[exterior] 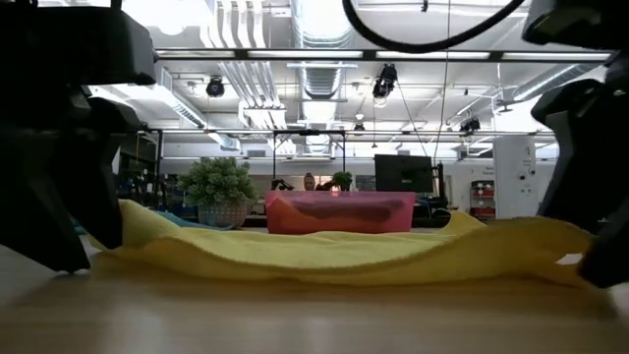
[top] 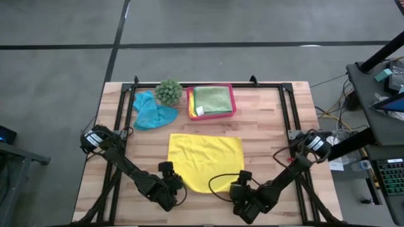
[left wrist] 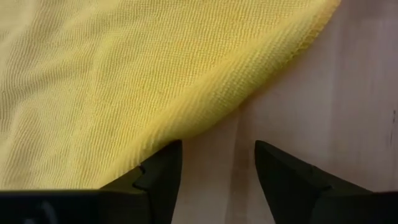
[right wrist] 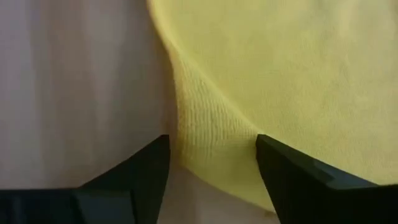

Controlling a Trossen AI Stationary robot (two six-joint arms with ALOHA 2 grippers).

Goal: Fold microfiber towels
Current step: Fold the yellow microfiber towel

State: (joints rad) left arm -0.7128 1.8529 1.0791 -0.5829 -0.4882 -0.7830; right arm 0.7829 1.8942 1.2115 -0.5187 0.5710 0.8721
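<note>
Yellow towel spread flat mid-table, just in front of pink tray. Green towel folded inside tray, with what looks like another yellow edge tucked at its plant-side end, hard to tell from above. Teal towel crumpled beside tray, past spiky plant, touching plant.

Left gripper down at yellow towel's near corner on plant's side, fingers parted, nothing between them but bare wood; hem just ahead of one tip. Right gripper at the other near corner, fingers parted too, cloth edge lying in the gap, not pinched. Both low on table; yellow fabric rumpled along near edge in low view.
</note>
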